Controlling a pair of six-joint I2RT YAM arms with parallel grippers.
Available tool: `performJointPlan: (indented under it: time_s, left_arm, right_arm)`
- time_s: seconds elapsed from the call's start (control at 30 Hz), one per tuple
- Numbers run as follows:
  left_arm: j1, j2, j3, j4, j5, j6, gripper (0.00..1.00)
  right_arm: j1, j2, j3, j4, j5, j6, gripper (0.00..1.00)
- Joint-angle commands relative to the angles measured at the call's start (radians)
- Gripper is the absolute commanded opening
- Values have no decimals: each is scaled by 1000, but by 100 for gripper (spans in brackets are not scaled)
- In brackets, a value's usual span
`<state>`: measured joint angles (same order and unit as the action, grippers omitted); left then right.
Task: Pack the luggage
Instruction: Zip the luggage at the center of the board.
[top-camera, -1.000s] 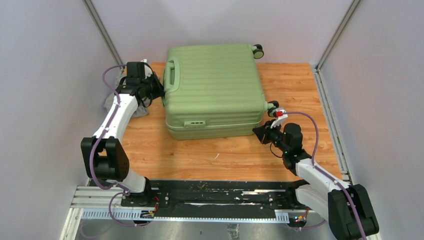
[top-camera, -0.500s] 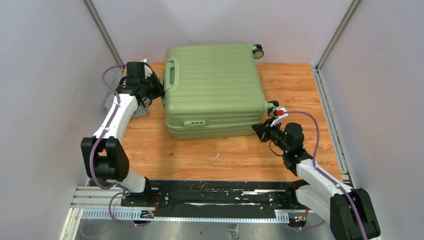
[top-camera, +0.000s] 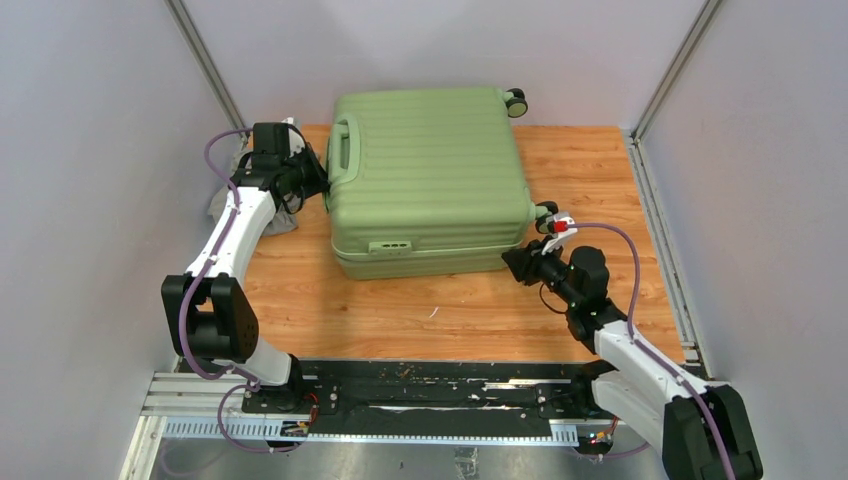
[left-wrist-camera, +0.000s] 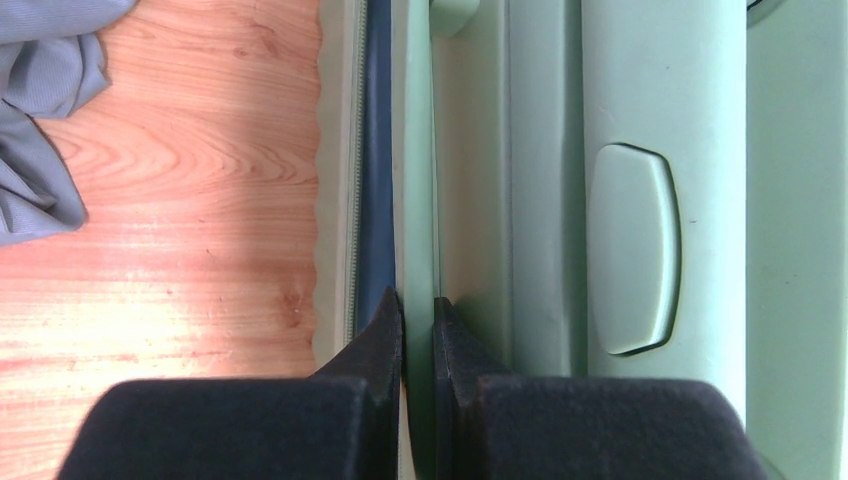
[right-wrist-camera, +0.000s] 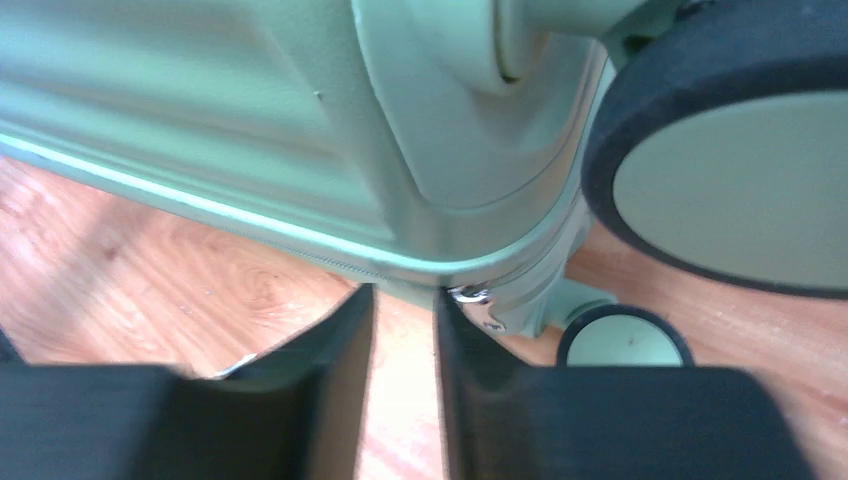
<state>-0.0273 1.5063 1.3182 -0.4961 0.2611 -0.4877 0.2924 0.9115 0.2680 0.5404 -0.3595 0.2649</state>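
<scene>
The luggage is a light-green ribbed suitcase lying flat and partly unzipped on the wooden table. My left gripper is at its left side by the handle. In the left wrist view the left gripper is shut on a thin green edge of the luggage, beside a dark seam. My right gripper is at the suitcase's near right corner. In the right wrist view the right gripper stands a little open with bare wood between its fingers. A silver zipper pull hangs just right of the right finger.
A grey cloth lies bunched at the left wall behind my left arm, also seen as grey cloth. Black-and-green wheels stick out at the suitcase's right side, one at the far corner. Walls close in on three sides.
My right gripper's jaws have parted a little, and it has risen slightly at the suitcase's corner. The left arm and the suitcase have not moved.
</scene>
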Motion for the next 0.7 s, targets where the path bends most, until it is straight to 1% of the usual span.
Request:
performJointPlan:
  time_s: [0.0,0.1,0.17,0.27,0.33,0.37,0.47,0.6,0.67]
  left_arm:
    - [-9,-77,100,153,159,-39,0]
    - [-9,-76,101,153,158,-35,0]
    - [-9,-74,102,154,158,-33,0]
    - [-9,-74,104,154,157,-36,0]
    - [-9,-72,104,156,156,-40,0]
    - [-9,-73,104,157,156,-41,0]
    - [-9,-74,104,155,159,-41,0]
    - [-9,-73,105,155,159,-41,0]
    - [-9,-71,103,155,159,-40,0]
  right_arm:
    - [11,-98,7,-98,98,-21,40]
    - [-2,-176,-38,-119,115,-19,50]
    - [-11,-194,-52,-119,122,-18,57]
    - [-31,-149,-40,-99,116,-6,66]
    - [-42,-95,-18,-77,98,-3,70]
    - [-44,-71,-8,-63,89,-1,70]
    - [-52,-8,7,-5,65,2,67]
    - [-72,67,18,79,9,5,58]
    - [-80,94,14,122,-16,8,56]
